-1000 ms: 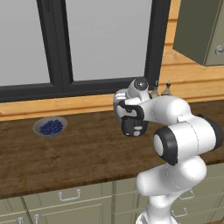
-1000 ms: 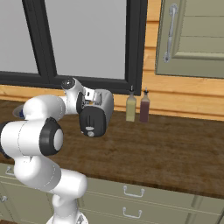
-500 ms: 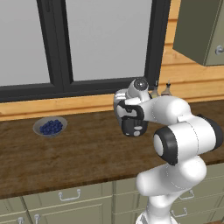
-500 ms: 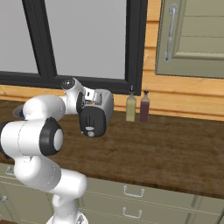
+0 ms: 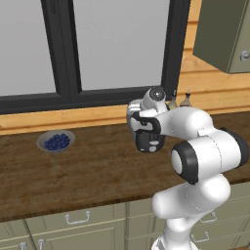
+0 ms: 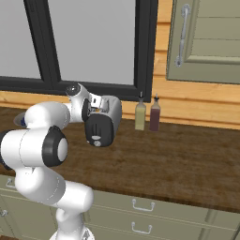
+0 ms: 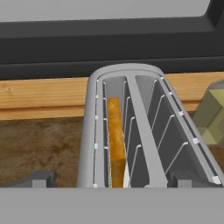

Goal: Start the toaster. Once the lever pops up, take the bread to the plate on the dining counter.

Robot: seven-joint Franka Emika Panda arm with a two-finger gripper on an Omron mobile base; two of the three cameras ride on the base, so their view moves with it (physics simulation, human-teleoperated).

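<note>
**Claw parked over the toaster, lever already pushed down (I think)**

So the arm is reaching forward over the bench [image 6: 187, 159] and the claw [image 7: 109, 186] is hovering right above the toaster [image 7: 131, 131], looking straight down its two slots. The jaws are spread as wide as they go and holding nothing; you can just see one dark fingertip on either side of the toaster body at the bottom of the hand view.

The bread [image 7: 116, 144] is sitting in the left slot of that view, edge-on and fairly deep between the wire guides. The other slot is empty.

From the base cameras, the toaster [image 6: 108, 110] is at the back of the bench near the window, only partly tucked behind the hand, with two bottles [image 6: 146, 114] just beside it. There's a bowl of berries [image 5: 56, 141] well off to the left.

Step-wise, this looks like the wait for the lever to pop up: the toaster is already going. The lever shows at the bottom of its slot on the black end panel, and the bread sitting low with nothing gripped fits "already started."

The next move needs the claw to wait above the slots until the lever pops up, then take the bread.
</note>
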